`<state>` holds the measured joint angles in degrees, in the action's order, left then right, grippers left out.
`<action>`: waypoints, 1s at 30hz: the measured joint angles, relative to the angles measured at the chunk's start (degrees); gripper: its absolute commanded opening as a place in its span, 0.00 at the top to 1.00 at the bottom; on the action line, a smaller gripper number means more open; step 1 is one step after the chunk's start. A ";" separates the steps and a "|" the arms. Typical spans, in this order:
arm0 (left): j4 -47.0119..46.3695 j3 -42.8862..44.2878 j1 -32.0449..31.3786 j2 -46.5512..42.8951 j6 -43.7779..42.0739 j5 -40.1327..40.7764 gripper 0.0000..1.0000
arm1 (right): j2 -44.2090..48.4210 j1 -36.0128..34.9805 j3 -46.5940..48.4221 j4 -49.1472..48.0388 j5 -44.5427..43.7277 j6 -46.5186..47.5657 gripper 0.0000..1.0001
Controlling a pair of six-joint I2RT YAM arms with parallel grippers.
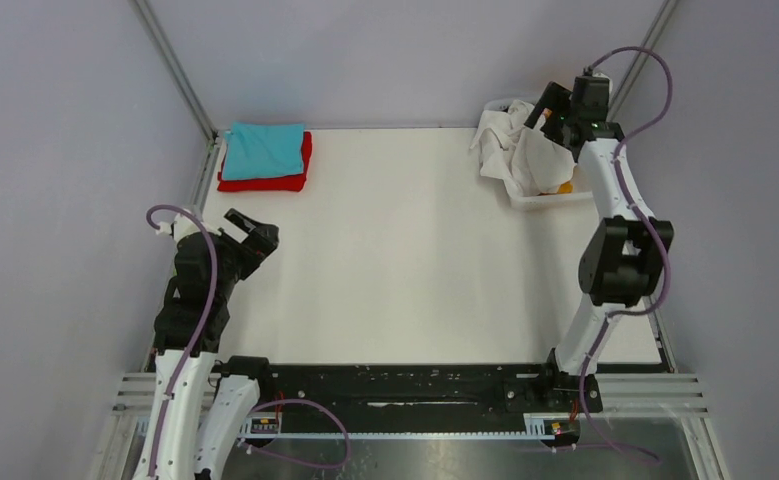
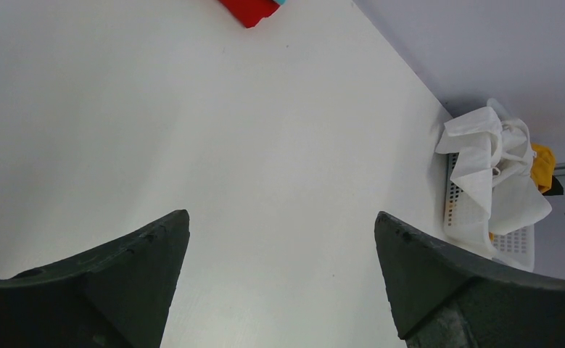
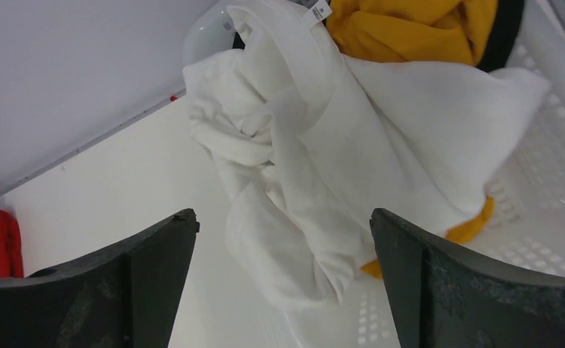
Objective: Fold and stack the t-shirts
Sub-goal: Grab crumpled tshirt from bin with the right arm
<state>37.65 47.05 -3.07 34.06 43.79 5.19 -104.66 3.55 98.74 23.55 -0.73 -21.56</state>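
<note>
A crumpled white t-shirt [image 1: 513, 150] hangs over the rim of a white lattice basket [image 1: 555, 200] at the far right; it also shows in the right wrist view [image 3: 323, 159] and the left wrist view [image 2: 493, 167]. An orange-yellow shirt [image 3: 410, 25] and a black one [image 3: 510, 29] lie under it in the basket. A folded teal t-shirt [image 1: 263, 150] lies on a folded red t-shirt [image 1: 265, 182] at the far left. My right gripper [image 3: 283, 221] is open, above the white shirt. My left gripper [image 2: 283, 221] is open and empty over bare table at the near left.
The white table [image 1: 395, 260] is bounded by grey walls with metal posts at the back corners. The basket stands against the back wall. A black rail [image 1: 405, 385] runs along the near edge between the arm bases.
</note>
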 measured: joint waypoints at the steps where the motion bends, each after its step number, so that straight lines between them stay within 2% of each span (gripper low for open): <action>1: 0.00 -0.44 0.00 -0.31 0.24 0.00 0.01 | -3.56 -0.02 2.73 0.28 0.57 -0.28 0.01; 5: 0.50 -1.95 0.00 -0.72 1.03 -0.02 0.01 | -14.19 -0.13 11.93 2.67 1.84 -1.22 0.02; 6: 0.50 -2.21 0.00 -0.72 1.11 -0.02 0.01 | -16.74 -0.24 14.71 3.87 1.81 -1.29 0.05; 8: 0.68 -2.60 0.00 -0.87 1.29 -0.02 0.01 | -21.18 -0.63 20.13 6.34 1.64 -1.20 0.17; 10: 1.07 -2.82 0.00 -1.09 1.31 -0.02 0.01 | -24.85 -1.27 24.92 8.63 1.53 -0.83 0.35; 11: 1.22 -2.89 0.00 -1.25 1.33 -0.02 0.01 | -26.43 -1.68 27.12 9.66 1.42 -0.55 0.41; 20: 3.19 -3.17 0.00 -1.64 1.33 0.92 0.01 | -30.27 -4.39 30.84 15.43 -2.12 -0.13 0.41; 23: 3.28 -3.58 0.00 -2.58 1.33 1.14 0.01 | -31.56 -4.68 31.45 16.35 -3.21 0.35 0.47; 26: 3.48 -3.63 0.00 -3.30 1.33 1.27 0.01 | -33.07 -4.74 31.69 17.14 -3.74 0.83 0.61; 30: 3.69 -3.61 0.00 -3.56 1.33 1.38 0.01 | -34.53 -4.79 33.20 18.78 -4.79 1.73 0.96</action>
<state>41.34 43.44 -3.07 30.50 45.12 6.57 -139.20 -1.23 131.94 42.33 -5.52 -19.84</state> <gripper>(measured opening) 0.992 0.287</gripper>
